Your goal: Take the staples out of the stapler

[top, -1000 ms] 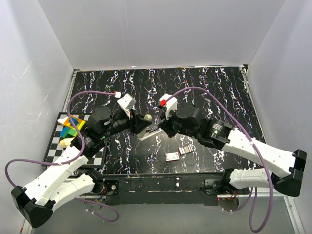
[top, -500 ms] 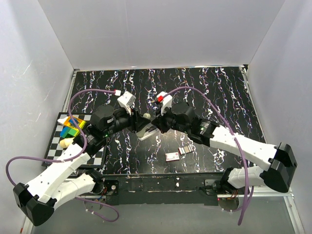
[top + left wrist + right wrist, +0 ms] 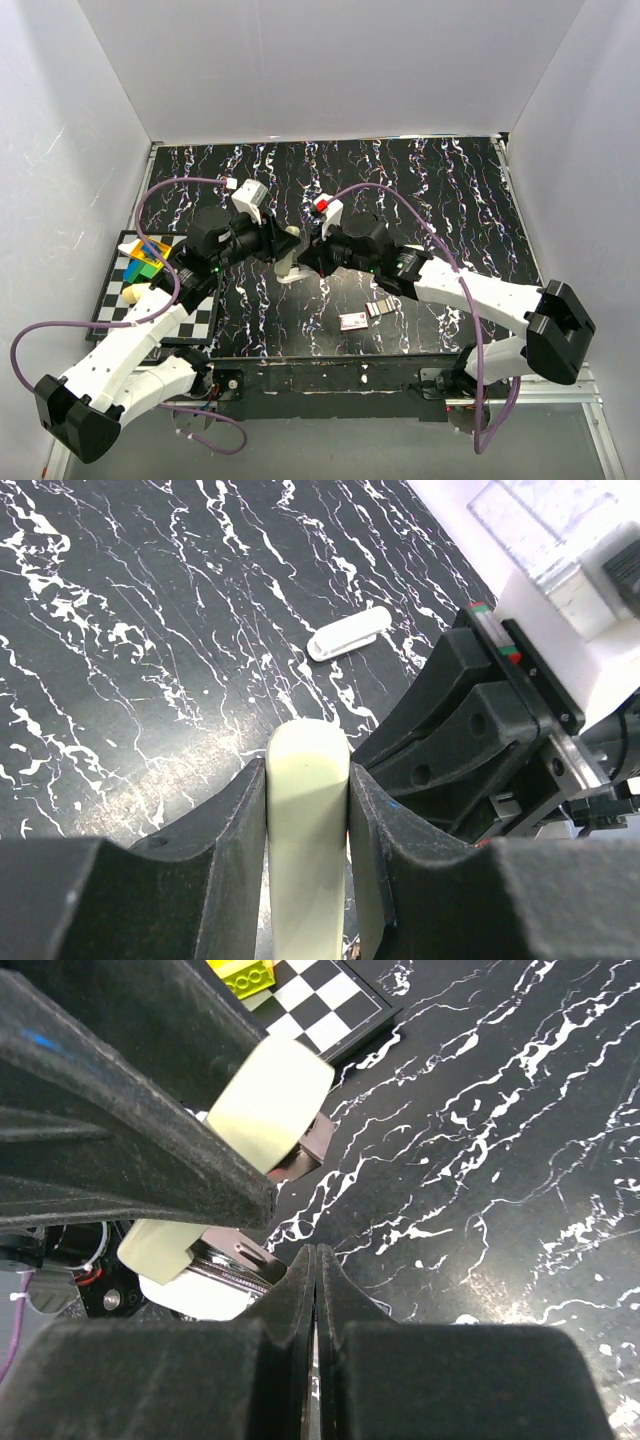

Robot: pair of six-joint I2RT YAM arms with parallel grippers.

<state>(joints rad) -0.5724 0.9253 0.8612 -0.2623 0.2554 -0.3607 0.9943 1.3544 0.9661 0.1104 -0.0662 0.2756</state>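
Observation:
My left gripper is shut on the pale cream stapler and holds it over the black marbled table. In the right wrist view the stapler's cream top is hinged up from its metal magazine and white base. My right gripper is shut, its tip right beside the magazine. A thin pale sliver shows between its fingers; I cannot tell what it is. A short silvery strip of staples lies on the table near the front.
A small pink-and-white box lies beside the staples. A checkered board with coloured blocks sits at the left. A small white oblong piece lies on the table beyond the stapler. White walls enclose the table.
The left gripper and the stapler have moved a little left and back. The right arm has stretched further left, following the stapler.

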